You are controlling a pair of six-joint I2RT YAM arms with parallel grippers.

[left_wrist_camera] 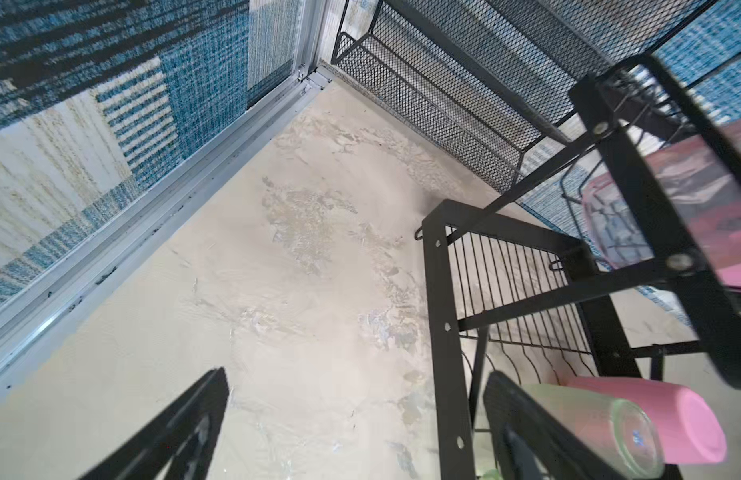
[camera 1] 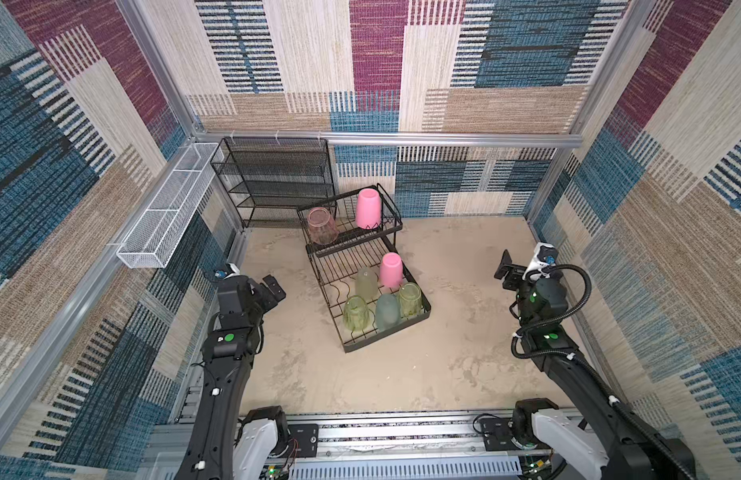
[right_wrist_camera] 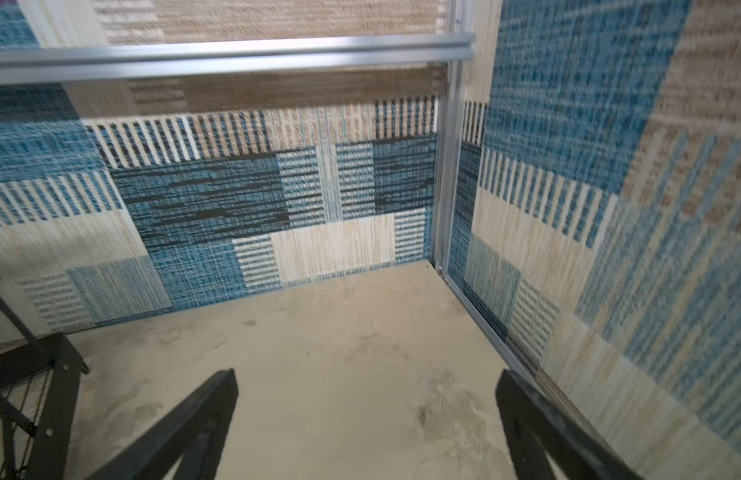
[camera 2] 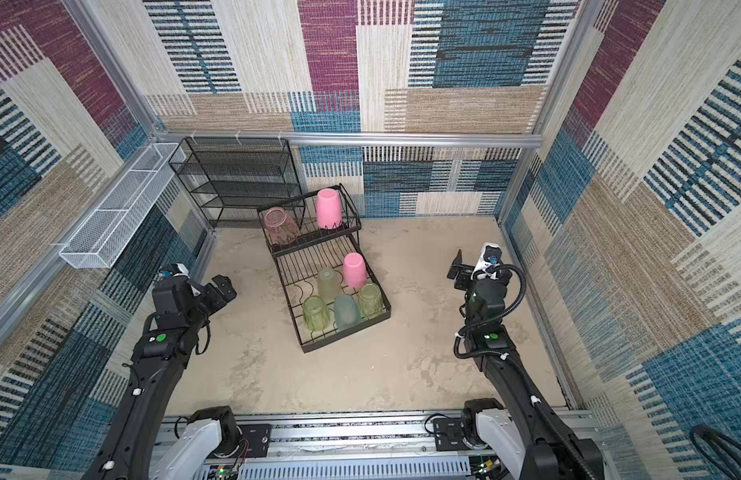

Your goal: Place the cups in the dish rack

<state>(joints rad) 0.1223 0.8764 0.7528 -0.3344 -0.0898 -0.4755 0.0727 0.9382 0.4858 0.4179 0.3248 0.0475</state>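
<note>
**A:** Where are the cups?

**B:** All seven sit in the dish rack (camera 1: pixel 402 324), centre frame in both top views. On the upper tier, the reddish cup (camera 1: pixel 322 225) is tilted and the upper pink cup (camera 1: pixel 368 209) is upended to its right. On the lower tier, the lower pink cup (camera 1: pixel 391 270) is upended, with the rear green cup (camera 1: pixel 366 284) just left of it. Along the near rim, the teal cup (camera 1: pixel 387 311) sits between the left green cup (camera 1: pixel 355 313) and the right green cup (camera 1: pixel 410 300).

**A:** Hands?

**B:** My left hand (camera 1: pixel 273 291) is spread wide and grips nothing, over the counter (camera 1: pixel 464 332) left of the rack. My right hand (camera 1: pixel 506 270) is also spread, at frame right, well apart from the rack.

**A:** Any writing?

**B:** There's a bluish mark (left_wrist_camera: pixel 636 437) on a pale cup's base in the left wrist view, too blurred to read. The white tag (camera 1: pixel 220 338) on my left arm is too small to read.
</note>
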